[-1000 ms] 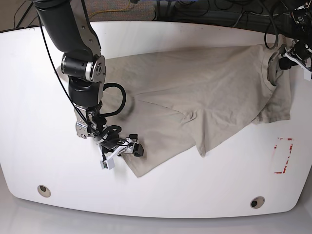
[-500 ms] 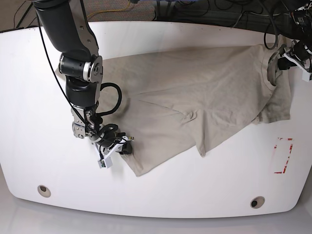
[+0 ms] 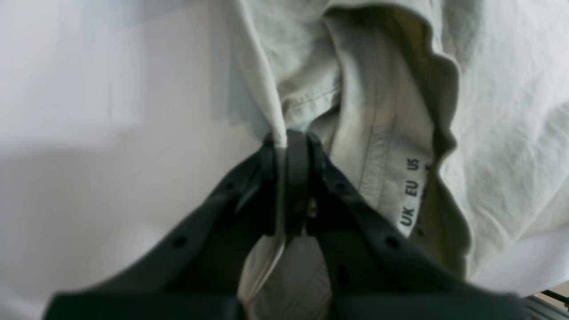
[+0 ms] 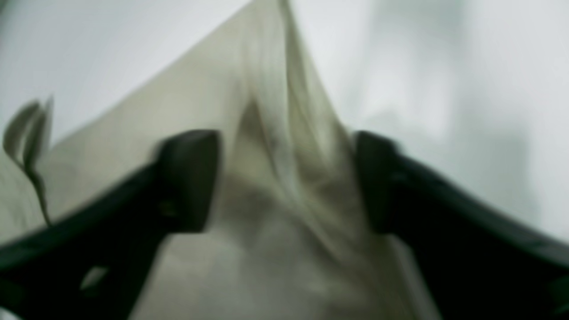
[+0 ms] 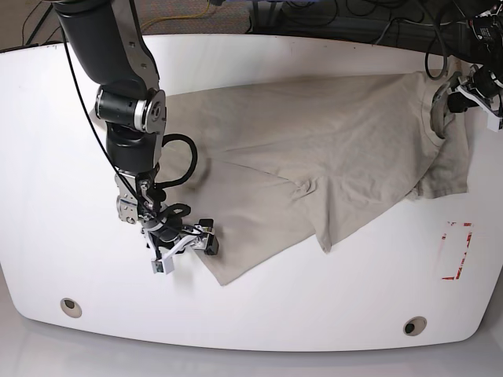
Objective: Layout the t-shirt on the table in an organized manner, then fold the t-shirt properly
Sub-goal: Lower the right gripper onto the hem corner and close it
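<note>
White table; left pincer clamps t-shirt collar, label wrist-only; right pincer spread.

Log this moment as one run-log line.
left claw: shut on t-shirt collar | right claw: open, straddling hem | t-shirt: spread partly, unfolded
</note>
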